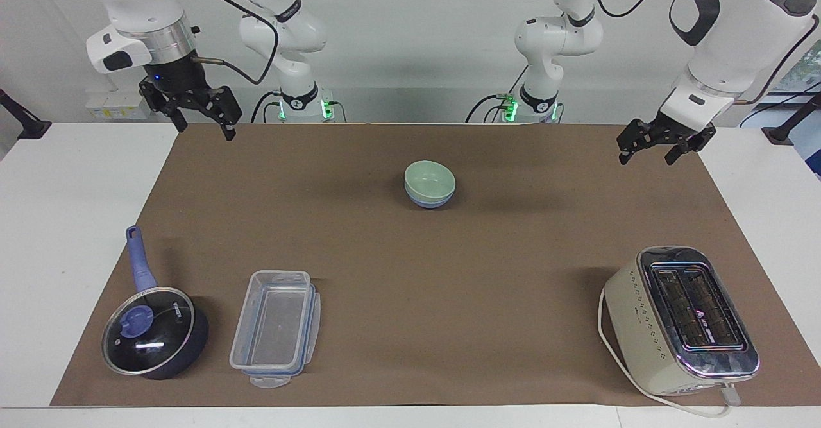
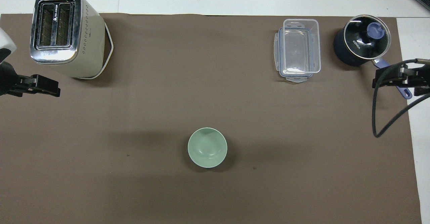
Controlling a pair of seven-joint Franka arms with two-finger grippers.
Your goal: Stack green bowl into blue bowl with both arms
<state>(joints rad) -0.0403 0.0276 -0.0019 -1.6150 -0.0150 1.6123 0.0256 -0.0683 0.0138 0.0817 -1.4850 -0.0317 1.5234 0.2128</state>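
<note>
You found the green bowl [image 1: 429,180] seated inside the blue bowl [image 1: 428,201], the two stacked upright on the brown mat [image 1: 410,267] at mid-desk, between the two end effectors and well apart from each. In the overhead view, the green bowl [image 2: 207,147] covered the blue bowl completely.

The right end effector [image 1: 201,115] hung in the air over the mat's corner at the right arm's end of the desk, next to the robots. Its fingers [image 1: 228,132] were spread apart and gripped nothing. In the overhead view, you saw it [image 2: 391,77] over the blue handle of the dark lidded saucepan [image 2: 362,44].

The left end effector [image 1: 651,150] hung in the air over the mat's edge at the left arm's end of the desk. Its fingers were spread apart and gripped nothing. In the overhead view, only its tip [image 2: 43,86] showed, beside the toaster [image 2: 65,33].

You saw the saucepan [image 1: 154,332] toward the right end effector's end of the desk, farther from the robots than the bowls. The clear plastic container [image 1: 276,327] sat just beside the saucepan, toward the bowls. The toaster [image 1: 680,320] stood upright toward the left end effector's end, also farther from the robots than the bowls, with its white cord [image 1: 616,364] looped around its base. The white desk [image 1: 70,222] showed bare around the mat.
</note>
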